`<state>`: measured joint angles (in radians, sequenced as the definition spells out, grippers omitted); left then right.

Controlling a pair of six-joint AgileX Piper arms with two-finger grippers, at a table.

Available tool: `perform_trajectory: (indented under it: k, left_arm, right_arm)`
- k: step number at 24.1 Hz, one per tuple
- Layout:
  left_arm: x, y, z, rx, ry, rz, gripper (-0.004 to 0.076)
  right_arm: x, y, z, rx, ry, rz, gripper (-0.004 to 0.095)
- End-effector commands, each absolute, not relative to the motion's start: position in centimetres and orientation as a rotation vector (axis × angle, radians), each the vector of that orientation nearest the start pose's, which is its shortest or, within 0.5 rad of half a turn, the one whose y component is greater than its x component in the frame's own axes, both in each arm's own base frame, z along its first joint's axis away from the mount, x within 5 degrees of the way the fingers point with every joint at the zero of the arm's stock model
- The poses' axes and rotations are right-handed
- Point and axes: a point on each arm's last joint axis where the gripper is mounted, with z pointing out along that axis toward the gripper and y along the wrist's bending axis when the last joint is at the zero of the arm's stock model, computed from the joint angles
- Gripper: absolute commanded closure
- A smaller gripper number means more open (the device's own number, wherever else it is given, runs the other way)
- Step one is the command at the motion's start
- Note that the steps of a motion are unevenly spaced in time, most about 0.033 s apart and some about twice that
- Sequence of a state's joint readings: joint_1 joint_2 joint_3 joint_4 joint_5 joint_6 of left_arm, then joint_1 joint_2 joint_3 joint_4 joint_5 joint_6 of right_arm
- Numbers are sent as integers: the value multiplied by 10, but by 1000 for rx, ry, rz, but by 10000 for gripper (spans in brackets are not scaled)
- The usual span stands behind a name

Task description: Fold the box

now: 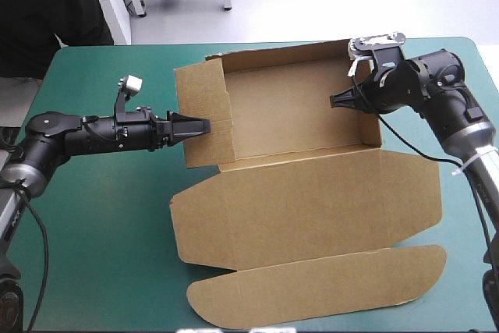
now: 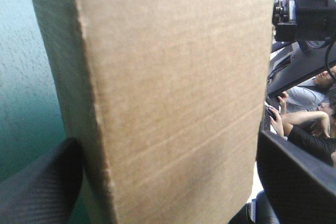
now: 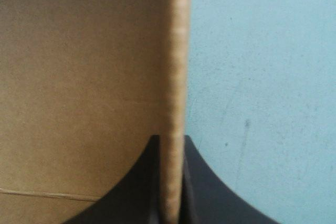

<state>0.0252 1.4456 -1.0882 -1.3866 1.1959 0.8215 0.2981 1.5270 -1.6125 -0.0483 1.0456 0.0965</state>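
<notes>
The brown box [image 1: 296, 115] sits on the teal-green counter [image 1: 101, 224] as an open tray with its walls raised and its lid [image 1: 312, 208] lying flat on the near side. The right end effector [image 1: 337, 100] is clamped on the tray's right wall, the board's edge pinched between its black fingers. The left end effector [image 1: 204, 125] is spread apart with the left wall standing between its fingers; whether they touch it I cannot tell.

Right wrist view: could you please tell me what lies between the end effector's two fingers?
The box's side wall, edge-on, stands between the fingers of the right end effector, all but shut on it, as the right wrist view shows.
</notes>
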Motion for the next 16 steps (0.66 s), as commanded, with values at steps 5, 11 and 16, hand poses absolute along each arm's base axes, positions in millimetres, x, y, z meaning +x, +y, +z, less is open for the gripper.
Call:
perform_trajectory:
  k: [5,11,16]
  left_arm:
    - [270,-81,373,333,1928,-1559,88]
    - [265,-87,407,473,2008,-1382,88]
    - [260,-94,427,418,2136,-1083,118]
  right_arm:
    - [302,99,424,-226,2351,253,928]
    - [295,126,427,-271,2301,233,925]
    - [293,134,429,-245,2271,196,926]
